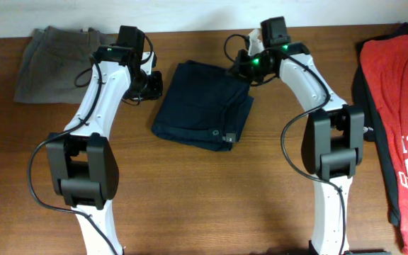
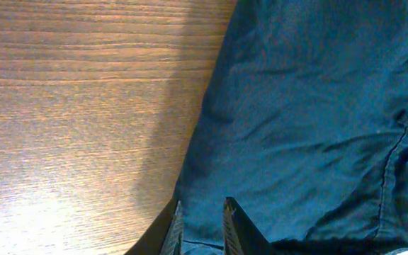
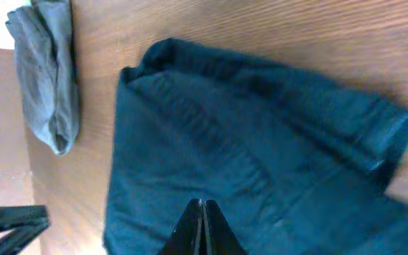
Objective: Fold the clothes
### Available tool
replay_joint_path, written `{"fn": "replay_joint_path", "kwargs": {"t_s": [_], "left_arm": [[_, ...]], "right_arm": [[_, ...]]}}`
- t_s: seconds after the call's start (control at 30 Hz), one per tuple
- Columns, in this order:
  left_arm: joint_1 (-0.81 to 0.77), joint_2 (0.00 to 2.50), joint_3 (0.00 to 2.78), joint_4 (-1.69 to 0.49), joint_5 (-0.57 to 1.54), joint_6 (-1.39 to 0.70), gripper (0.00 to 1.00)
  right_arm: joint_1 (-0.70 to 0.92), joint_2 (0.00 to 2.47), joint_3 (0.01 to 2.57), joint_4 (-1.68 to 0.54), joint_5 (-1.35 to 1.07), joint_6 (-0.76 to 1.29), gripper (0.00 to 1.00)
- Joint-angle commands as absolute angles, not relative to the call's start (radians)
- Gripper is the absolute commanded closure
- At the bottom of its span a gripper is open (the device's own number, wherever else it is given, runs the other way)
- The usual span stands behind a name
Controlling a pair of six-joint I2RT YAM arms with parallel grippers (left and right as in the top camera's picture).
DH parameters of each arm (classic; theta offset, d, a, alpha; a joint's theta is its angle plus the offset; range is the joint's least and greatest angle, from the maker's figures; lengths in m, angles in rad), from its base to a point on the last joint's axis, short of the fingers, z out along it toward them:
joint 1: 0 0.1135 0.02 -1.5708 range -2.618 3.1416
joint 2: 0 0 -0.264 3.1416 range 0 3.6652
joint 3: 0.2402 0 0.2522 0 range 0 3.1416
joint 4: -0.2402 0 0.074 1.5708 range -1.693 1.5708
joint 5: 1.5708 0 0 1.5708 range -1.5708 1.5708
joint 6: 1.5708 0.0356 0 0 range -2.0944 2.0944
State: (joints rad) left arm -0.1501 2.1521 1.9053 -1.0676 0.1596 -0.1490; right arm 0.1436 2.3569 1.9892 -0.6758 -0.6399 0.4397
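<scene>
Left tool (image 1: 154, 85) and right tool (image 1: 241, 71), overhead view: the right one is at the far right corner of the navy shorts (image 1: 204, 106), the left one beside their left side edge, partway down. The garment lies between the arms, mid-counter (image 1: 225, 198), as a rumpled, slightly skewed slab. Its body runs from the far edge back toward the arm bases, and its white label (image 1: 229, 139) sits at the near right corner. A fold drawn toward the bases would, by this layout, need both far corners lifted together. The grey-olive shorts (image 1: 48, 60) and the red T-shirt (image 1: 402, 106) lie well apart at the two ends. Left wrist view: the left tool (image 2: 202, 207) has its fingers slightly apart, right at the cloth's margin, with the navy shorts (image 2: 310, 106) spreading to one side and bare counter (image 2: 83, 106) to the other. Whether any fabric sits between the fingers cannot be told. Right wrist view: the right tool (image 3: 202, 209) has its fingers pressed together, tips over the navy shorts (image 3: 225, 127), which extend ahead of it. Whether a pinch of cloth is caught cannot be told. The grey-olive shorts (image 3: 48, 78) show beyond.
</scene>
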Motion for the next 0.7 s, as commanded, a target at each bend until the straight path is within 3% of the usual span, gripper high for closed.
{"fn": "replay_joint_path", "kwargs": {"t_s": [0.0, 0.37, 0.67], "left_arm": [[-0.145, 2.129, 1.9, -1.068, 0.153, -0.133, 0.8], [-0.145, 2.129, 1.9, -1.077, 0.152, -0.133, 0.8], [-0.145, 2.129, 1.9, -1.077, 0.152, -0.133, 0.8]], "right_arm": [[0.123, 2.449, 1.98, -0.616, -0.794, 0.353, 0.96], [0.13, 2.603, 1.98, -0.608, -0.86, 0.342, 0.96], [0.119, 2.392, 1.98, -0.662, -0.853, 0.339, 0.96]]}}
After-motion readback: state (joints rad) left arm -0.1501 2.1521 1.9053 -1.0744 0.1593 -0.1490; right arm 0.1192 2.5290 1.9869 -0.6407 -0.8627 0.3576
